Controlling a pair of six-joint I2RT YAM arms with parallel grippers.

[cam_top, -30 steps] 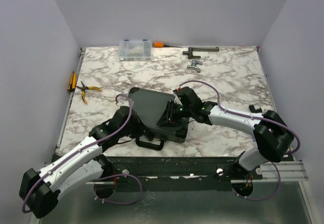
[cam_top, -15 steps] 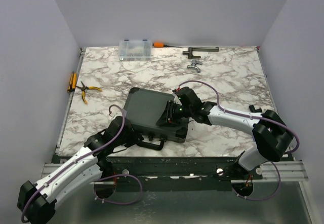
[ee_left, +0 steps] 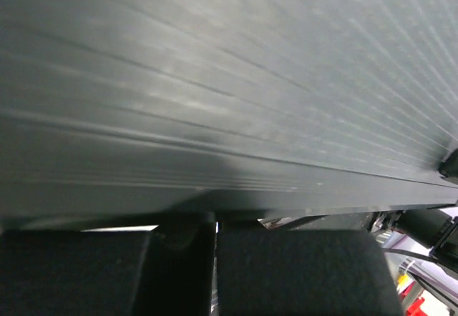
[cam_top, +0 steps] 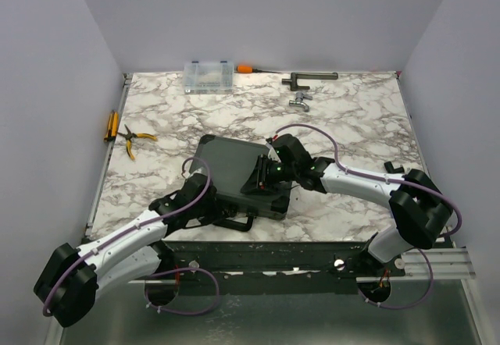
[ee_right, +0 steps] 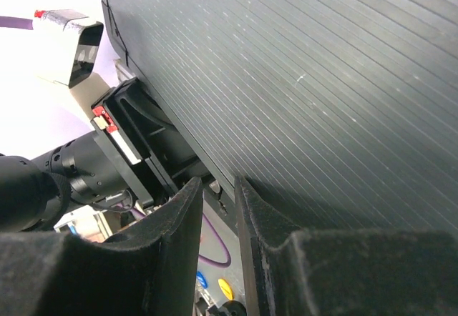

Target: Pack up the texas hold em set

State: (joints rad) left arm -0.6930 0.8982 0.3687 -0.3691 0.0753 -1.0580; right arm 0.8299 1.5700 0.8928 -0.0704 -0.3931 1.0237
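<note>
As the top external view shows, the black case [cam_top: 231, 164] lies flat on the tabletop [cam_top: 351, 119] near its front edge, lid down, with its handle [cam_top: 234, 222] facing the arm bases. No chips, decks or tokens lie outside it, so the contents are judged to be inside. The left claw [cam_top: 208, 204] sits at the front left corner of the case, just beside the handle. The right claw [cam_top: 264, 179] rests on the right part of the lid.

In the left wrist view, the ribbed case surface fills the frame. The two pads [ee_left: 300, 273] are drawn almost together, with a thin slit between them. A dark rounded shape sits at the top of that slit. The view is too close to tell what it is, and nothing is seen clamped.

In the right wrist view, the fingers [ee_right: 164, 259] are likewise nearly closed and hold nothing. They lie against the ribbed lid close to one edge.

The step in hand is judged to be securing the lid. Press straight down with the right claw so that the lid seats fully. Work the left claw along the front edge without side force, because the case could slide off the tabletop.
</note>
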